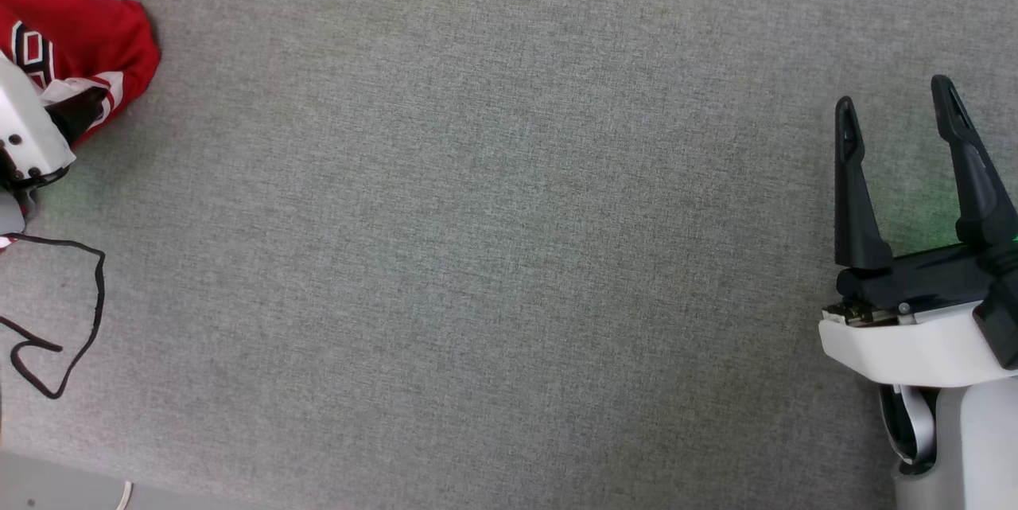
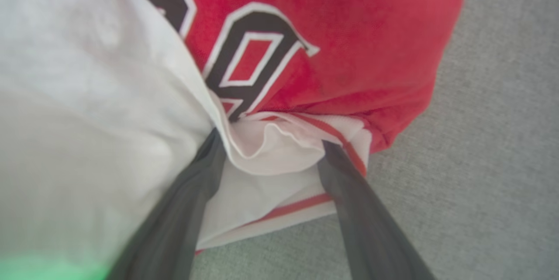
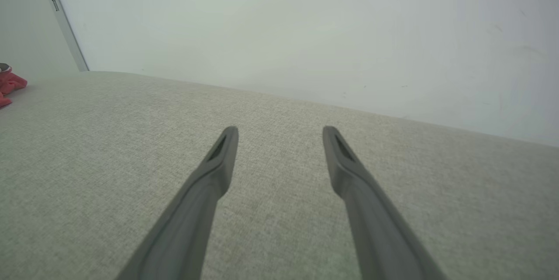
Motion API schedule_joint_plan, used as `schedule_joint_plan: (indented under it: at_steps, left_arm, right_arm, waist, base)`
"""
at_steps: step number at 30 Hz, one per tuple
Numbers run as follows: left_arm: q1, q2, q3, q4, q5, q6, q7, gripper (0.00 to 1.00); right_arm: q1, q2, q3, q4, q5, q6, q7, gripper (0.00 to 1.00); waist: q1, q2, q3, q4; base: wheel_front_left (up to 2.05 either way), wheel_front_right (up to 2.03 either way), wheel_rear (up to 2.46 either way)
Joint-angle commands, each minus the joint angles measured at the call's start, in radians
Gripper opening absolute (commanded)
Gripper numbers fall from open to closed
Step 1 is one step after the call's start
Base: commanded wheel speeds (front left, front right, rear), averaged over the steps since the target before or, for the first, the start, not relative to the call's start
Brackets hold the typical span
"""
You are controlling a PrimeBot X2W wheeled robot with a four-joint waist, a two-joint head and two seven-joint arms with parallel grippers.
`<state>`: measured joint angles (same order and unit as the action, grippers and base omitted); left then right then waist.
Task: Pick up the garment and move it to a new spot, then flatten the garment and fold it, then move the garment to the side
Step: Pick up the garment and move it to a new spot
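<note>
1. The left jaws stand spread wide, their two dark fingers [image 2: 353, 197] pushed into the garment [image 2: 371, 31]. A bunched fold of white sleeve lies between them, not pinched.
2. The right jaws are also spread and empty. Their fingers [image 1: 855, 192] are held over bare grey table [image 1: 477, 255], well apart from the garment.
3. The garment is a red shirt lying crumpled in a heap at the table's left side, partly under the left arm's white casing [image 1: 24, 124].
4. Its white sleeve has red stripes near the hem, and the red body carries black characters outlined in white.
5. A thin black cord [image 1: 97, 295] lies looped on the table near the heap, on the robot's side of it.
6. Farthest off, a pale wall [image 3: 305, 31] rises behind the table's far edge.
</note>
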<state>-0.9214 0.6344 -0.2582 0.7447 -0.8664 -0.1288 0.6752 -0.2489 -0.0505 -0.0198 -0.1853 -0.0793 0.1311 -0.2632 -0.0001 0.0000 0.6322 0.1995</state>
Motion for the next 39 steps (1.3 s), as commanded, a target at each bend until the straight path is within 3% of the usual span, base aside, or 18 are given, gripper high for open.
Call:
schedule_joint_plan:
  at_steps: [1,2,3,4,17,25,31,39]
  left_arm:
    - [0.049,-0.050,-0.045,0.033,-0.011,-0.001,0.033,1.00]
    - [0.047,-0.049,-0.054,0.035,-0.015,-0.001,0.029,0.87]
    - [0.044,-0.047,-0.064,0.038,-0.019,-0.001,0.025,0.11]
    - [0.040,-0.043,-0.073,0.041,-0.023,-0.001,0.024,0.00]
    - [-0.062,0.096,-0.203,-0.102,-0.027,0.000,-0.118,0.00]
    - [-0.121,0.141,-0.311,-0.284,0.009,0.000,-0.116,0.00]
    - [-0.184,0.126,-0.364,-0.409,0.042,0.000,-0.094,0.00]
    - [-0.302,0.030,-0.491,-0.522,0.095,0.000,-0.072,0.00]
  right_arm:
    - [-0.017,0.001,0.001,-0.002,0.001,-0.001,-0.002,1.00]
    - [-0.018,0.001,0.002,0.000,0.003,-0.001,-0.002,1.00]
    - [-0.019,0.001,0.001,0.001,0.006,-0.001,-0.002,1.00]
    - [-0.019,0.001,0.002,0.000,0.009,-0.001,-0.002,1.00]
    - [0.017,0.001,0.001,0.033,0.068,-0.001,-0.002,1.00]
    - [0.045,0.001,0.001,0.054,0.117,-0.001,-0.002,1.00]
    - [0.053,0.001,-0.009,0.057,0.144,-0.001,-0.002,1.00]
    - [0.048,0.001,-0.021,0.062,0.180,-0.001,-0.002,1.00]
  waist:
    - [0.0001,0.0000,0.002,-0.003]
    - [0.0001,0.0000,0.001,-0.004]
    - [0.0001,0.0000,0.001,-0.005]
    - [0.0001,0.0000,-0.001,-0.006]
    - [0.0001,0.0000,-0.139,0.005]
    - [0.0001,0.0000,-0.228,-0.012]
    - [0.0001,0.0000,-0.254,-0.063]
    - [0.0001,0.0000,-0.254,-0.155]
  base:
    - [0.00,0.00,0.00]
    - [0.00,0.00,0.00]
    - [0.00,0.00,0.00]
    - [0.00,0.00,0.00]
    - [0.00,0.00,0.00]
    - [0.00,0.00,0.00]
    - [0.00,0.00,0.00]
    - [0.00,0.00,0.00]
